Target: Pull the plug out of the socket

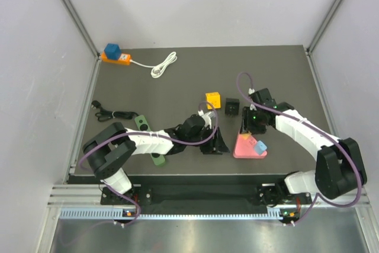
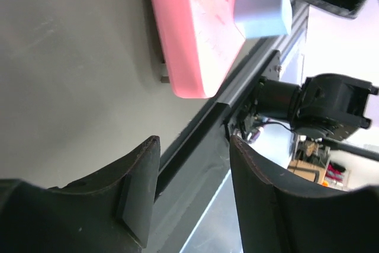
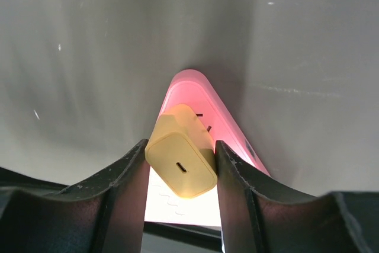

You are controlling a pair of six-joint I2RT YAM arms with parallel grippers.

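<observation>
Grip on the smooth, round-cornered yellow plastic plug comes from the right pincer, its matte black fingers clamped against the two flat sides, seemingly so it can be drawn straight out of the glossy pink wedge-shaped socket block, in which it appears seated. The left pincer sits low over the dull grey surface just beside that block, fingers apart and empty, probably placed to brace it.

A light-blue square plug crowds the yellow plug on the pink triangular socket block. The left end effector blocks its left side, and the dark table in front lies open.
</observation>
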